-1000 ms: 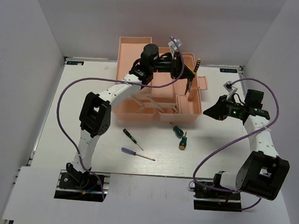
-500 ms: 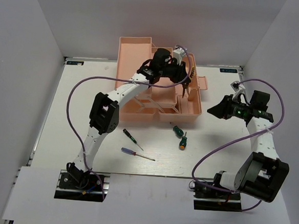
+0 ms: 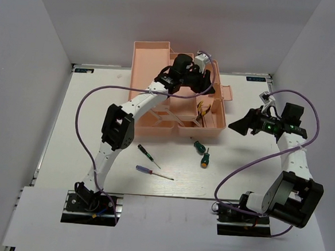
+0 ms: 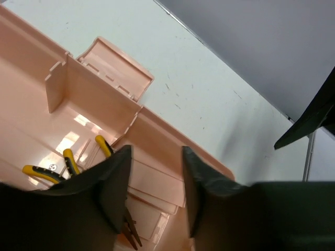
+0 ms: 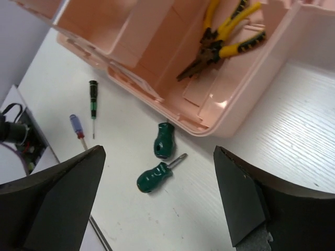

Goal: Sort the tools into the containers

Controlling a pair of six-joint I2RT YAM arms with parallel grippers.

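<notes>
While both pliers [image 5: 225, 42] are lying in the toolbox [image 5: 251, 99], I am seeing the left pincer [image 4: 155, 157] spread above it, the right pincer [image 5: 157, 154] spread wide, and four screwdrivers [image 5: 163, 141] lying on the worktop [image 3: 69, 130].

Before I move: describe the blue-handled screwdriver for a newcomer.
Start at the pink toolbox. Of four screwdrivers on the table before it, the blue-handled screwdriver lies nearest the arm bases. Only its handle is blue and red: the black-green screwdriver is equally thin, the stubby green screwdrivers shorter.
</notes>
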